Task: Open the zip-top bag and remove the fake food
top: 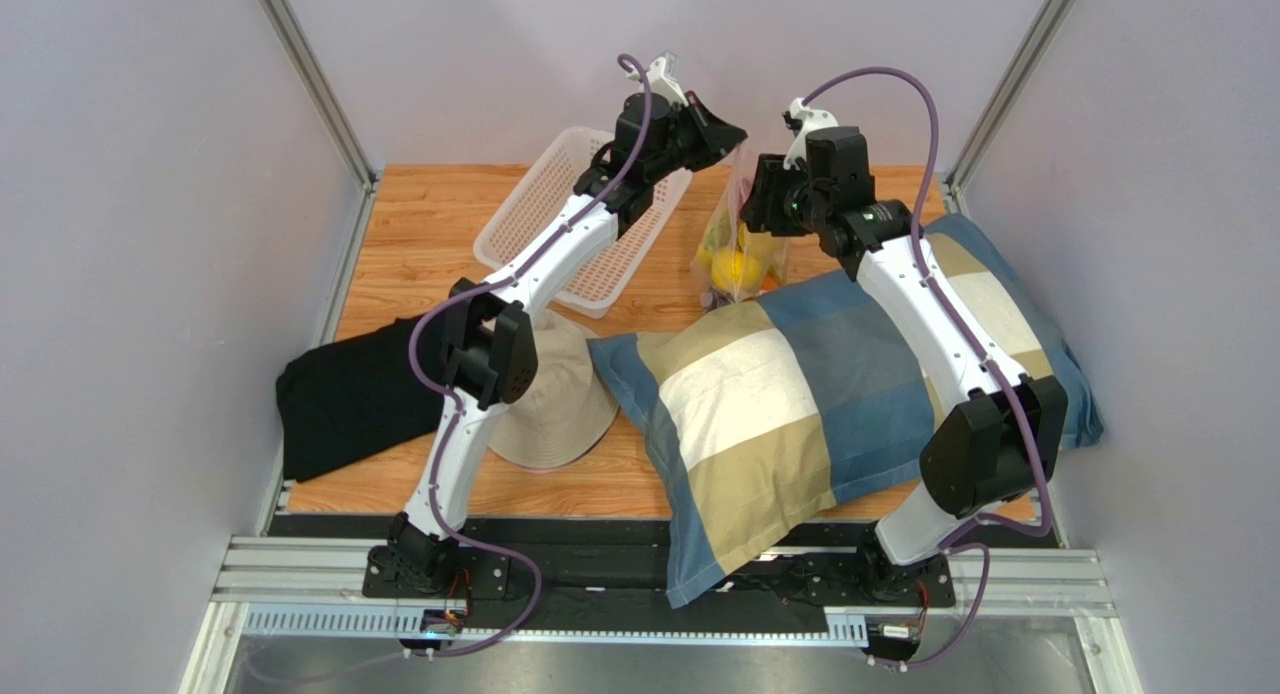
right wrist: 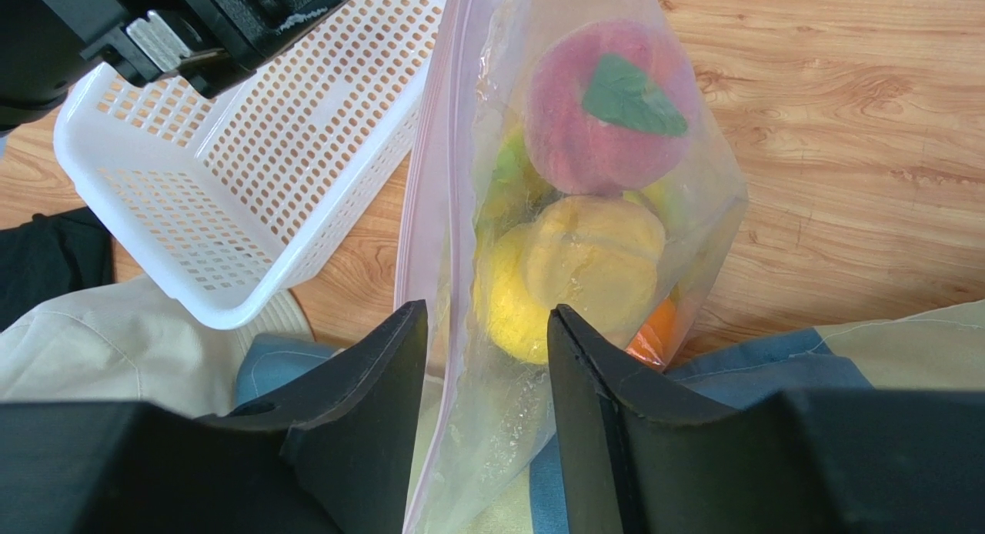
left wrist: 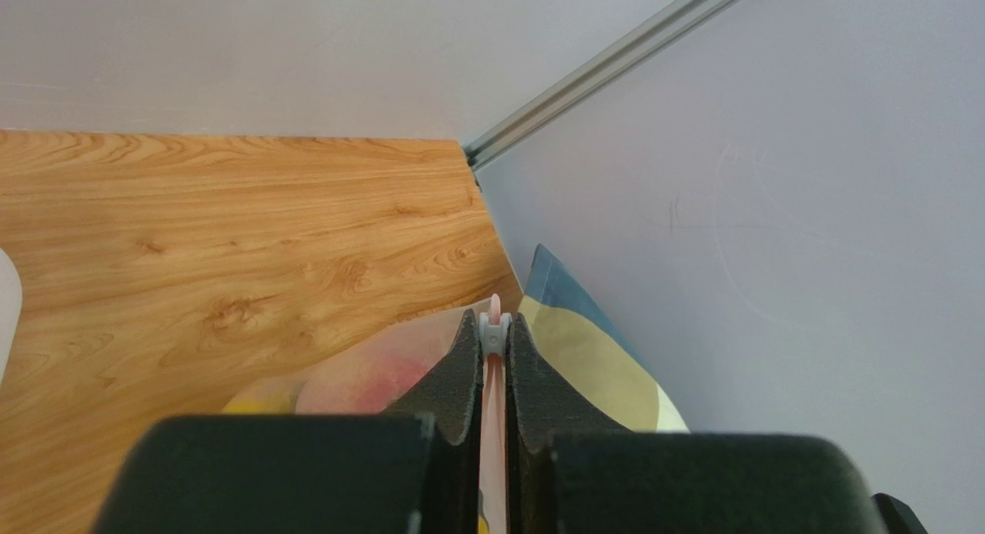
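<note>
Black fingers of the right gripper fill the bottom of its wrist view, standing partly apart astride the zip-top bag. Clear film runs up between them, with no firm pinch visible.

That bag hangs over the far part of the worktop, between the white mesh basket and the far end of the checked pillow. Its lower end sags toward the pillow's edge. Inside, the fake food lies bunched low: a pink fruit, yellow round ones and a bit of orange.

The film looks thin, limp and slick, so it should slip or stretch under a grip on the open wall. The toys seem light, yet they weigh the bottom down. The pink zip strip is the stiffer part and looks the better place to hold, one lip for each gripper.

At the bag's top, the left gripper is closed tight on the strip, a small pale slider showing at its tips. The left arm reaches far over the basket with its wrist raised. The right arm stretches over the pillow, wrist tipped down at the bag's side.
</note>
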Available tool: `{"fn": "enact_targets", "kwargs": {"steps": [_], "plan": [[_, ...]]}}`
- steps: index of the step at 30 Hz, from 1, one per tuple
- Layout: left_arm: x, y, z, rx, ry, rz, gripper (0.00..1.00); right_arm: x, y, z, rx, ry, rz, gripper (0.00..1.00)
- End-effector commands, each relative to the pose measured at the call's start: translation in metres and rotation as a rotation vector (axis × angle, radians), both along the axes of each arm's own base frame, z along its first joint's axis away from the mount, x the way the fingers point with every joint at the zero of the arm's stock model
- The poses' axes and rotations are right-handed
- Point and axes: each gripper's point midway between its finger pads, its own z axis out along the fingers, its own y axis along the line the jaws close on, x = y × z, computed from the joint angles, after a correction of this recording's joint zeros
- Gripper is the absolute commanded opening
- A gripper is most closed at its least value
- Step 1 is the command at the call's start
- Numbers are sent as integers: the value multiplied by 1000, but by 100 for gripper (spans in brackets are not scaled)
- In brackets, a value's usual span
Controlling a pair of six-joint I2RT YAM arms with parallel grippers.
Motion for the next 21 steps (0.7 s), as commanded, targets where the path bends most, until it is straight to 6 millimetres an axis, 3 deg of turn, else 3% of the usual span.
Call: {"fn": "enact_targets", "kwargs": {"steps": [1, 6, 9, 10, 11, 12, 13, 14, 16, 17, 19, 21], "plan": [[-14, 4, 52, -39, -89, -21, 0, 5, 6, 9, 25, -45, 12, 46], [-14, 4, 53, -42, -88, -23, 0, 13, 12, -11, 25, 3, 27, 43], [-19, 4, 50, -8, -79, -49, 0, 22, 8, -10, -8, -5, 0, 8], [-20, 7, 49, 21, -83, -56, 15, 30, 7, 0, -4, -25, -10, 0], [-26, 10, 60, 28, -91, -78, 28, 34, 7, 7, -4, -36, -18, 0], [-27, 19, 54, 74, -77, -87, 37, 32, 8, 8, -12, -16, -15, 0], [-32, 23, 56, 98, -80, -103, 63, 38, 9, 24, -5, -40, -15, 0], [-40, 32, 71, 115, -97, -106, 68, 37, 10, 27, -5, -35, -14, 0], [-48, 46, 76, 164, -115, -111, 66, 33, 7, 35, -2, -33, -32, 0], [-60, 51, 86, 166, -134, -127, 56, 32, 4, 37, 0, -34, -45, 0], [-68, 52, 96, 142, -147, -141, 27, 31, 4, 39, 16, -32, -59, 0], [-77, 48, 90, 122, -101, -182, 25, 30, 6, 40, 27, -31, -51, 0]]}}
